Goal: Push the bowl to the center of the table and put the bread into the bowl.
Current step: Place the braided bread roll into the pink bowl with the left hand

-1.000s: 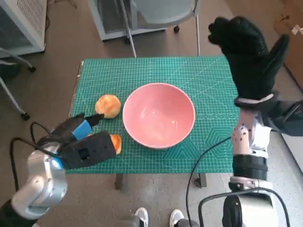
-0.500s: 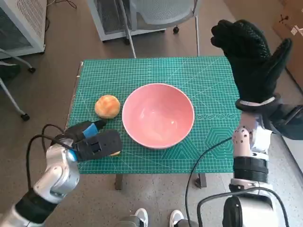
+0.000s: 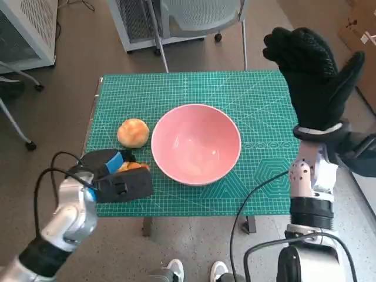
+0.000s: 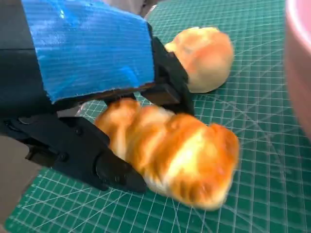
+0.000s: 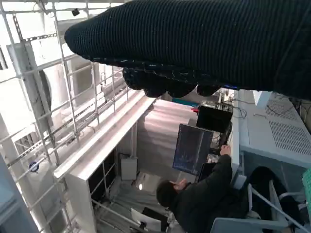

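The pink bowl [image 3: 196,143] stands about mid-table on the green cutting mat [image 3: 258,100]; its rim [image 4: 299,58] shows in the left wrist view. A round bun [image 3: 133,132] [image 4: 201,58] lies left of the bowl. Nearer the front edge, a long golden bread [image 3: 132,167] [image 4: 175,155] sits low over the mat, and my left hand [image 3: 114,176] [image 4: 82,63] grips it between black fingers [image 4: 82,155]. My right hand [image 3: 311,76] is raised high over the table's right edge, fingers spread, holding nothing; its glove [image 5: 204,43] covers the top of the right wrist view.
A chair and a white cabinet [image 3: 170,17] stand behind the table, and a white rack [image 3: 23,29] at the far left. A person's feet [image 3: 176,269] show below the front edge. A seated person [image 5: 204,199] appears in the right wrist view.
My left hand has shifted slightly forward and toward the bowl with the long bread, which now shows between its fingers. The right hand stays raised, almost unmoved.
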### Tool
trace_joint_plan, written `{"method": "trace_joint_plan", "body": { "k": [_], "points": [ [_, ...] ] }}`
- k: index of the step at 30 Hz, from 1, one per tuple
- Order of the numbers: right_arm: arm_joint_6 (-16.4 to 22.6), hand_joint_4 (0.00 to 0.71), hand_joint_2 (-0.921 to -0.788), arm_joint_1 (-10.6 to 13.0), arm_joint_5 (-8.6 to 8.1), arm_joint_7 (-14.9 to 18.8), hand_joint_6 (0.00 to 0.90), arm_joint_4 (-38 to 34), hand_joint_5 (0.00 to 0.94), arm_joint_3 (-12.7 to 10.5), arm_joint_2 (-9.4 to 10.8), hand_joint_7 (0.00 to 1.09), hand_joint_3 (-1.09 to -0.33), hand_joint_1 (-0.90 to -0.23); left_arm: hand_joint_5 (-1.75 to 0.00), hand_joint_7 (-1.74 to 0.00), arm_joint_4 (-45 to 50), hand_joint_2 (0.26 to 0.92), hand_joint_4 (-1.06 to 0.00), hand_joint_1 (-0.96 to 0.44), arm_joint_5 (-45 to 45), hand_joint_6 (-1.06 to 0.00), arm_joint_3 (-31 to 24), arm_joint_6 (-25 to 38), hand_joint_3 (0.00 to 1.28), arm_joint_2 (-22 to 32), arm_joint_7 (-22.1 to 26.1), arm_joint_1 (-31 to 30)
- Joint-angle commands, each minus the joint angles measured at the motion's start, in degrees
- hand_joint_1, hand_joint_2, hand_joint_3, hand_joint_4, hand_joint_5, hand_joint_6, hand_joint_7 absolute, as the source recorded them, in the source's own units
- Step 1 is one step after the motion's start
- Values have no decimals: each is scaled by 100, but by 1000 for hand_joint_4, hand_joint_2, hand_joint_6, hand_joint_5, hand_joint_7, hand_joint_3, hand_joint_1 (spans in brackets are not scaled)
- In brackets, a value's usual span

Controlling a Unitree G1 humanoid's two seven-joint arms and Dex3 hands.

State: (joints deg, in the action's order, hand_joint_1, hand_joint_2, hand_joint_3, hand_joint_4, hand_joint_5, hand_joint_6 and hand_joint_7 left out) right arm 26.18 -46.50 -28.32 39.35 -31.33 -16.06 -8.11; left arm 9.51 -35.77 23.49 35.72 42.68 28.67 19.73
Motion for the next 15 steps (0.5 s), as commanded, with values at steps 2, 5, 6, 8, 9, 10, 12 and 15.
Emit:
{"method": "trace_joint_plan", "body": {
  "k": [2, 5, 6, 8, 9, 10, 12, 15],
  "points": [
    [-76, 310, -921, 155, -27, 18, 403, 21, 0, -7, -25, 2, -699, -662, -1252, -1051, 875, 917, -644, 2, 109, -699, -693, 188, 64, 166, 331, -153],
    [-71, 309, -921, 163, -28, 17, 403, 21, 0, 0, -29, 2, -700, -665, -1232, -1074, 1330, 919, -661, 3, 164, -679, -1069, 246, 60, 176, 436, -202],
    [-71, 309, -921, 166, -30, 17, 403, 22, 0, 2, -29, 2, -700, -667, -1209, -1091, 1458, 920, -676, 3, 177, -671, -1182, 254, 56, 174, 461, -214],
    [-78, 309, -921, 172, -35, 14, 404, 30, 0, 6, -33, 2, -700, -668, -1171, -1111, 1711, 920, -699, 3, 214, -664, -1430, 221, 48, 176, 477, -233],
    [-82, 310, -921, 178, -43, 17, 404, 38, 0, 6, -34, 2, -701, -668, -1163, -1114, 1859, 920, -704, 3, 237, -663, -1581, 172, 46, 188, 468, -228],
    [-85, 310, -921, 181, -48, 18, 404, 43, 0, 7, -35, 2, -701, -669, -1141, -1112, 1960, 919, -721, 3, 253, -669, -1689, 134, 38, 195, 466, -225],
    [-85, 310, -921, 188, -58, 24, 403, 49, 0, 8, -39, 1, -701, -669, -1123, -1100, 2175, 917, -741, 3, 284, -677, -1907, 58, 30, 210, 439, -200],
    [-78, 310, -921, 199, -64, 28, 402, 54, 1, 8, -40, 1, -701, -671, -1110, -1038, 2466, 907, -780, 4, 315, -709, -2183, -40, 18, 209, 412, -85]
  ]
}}
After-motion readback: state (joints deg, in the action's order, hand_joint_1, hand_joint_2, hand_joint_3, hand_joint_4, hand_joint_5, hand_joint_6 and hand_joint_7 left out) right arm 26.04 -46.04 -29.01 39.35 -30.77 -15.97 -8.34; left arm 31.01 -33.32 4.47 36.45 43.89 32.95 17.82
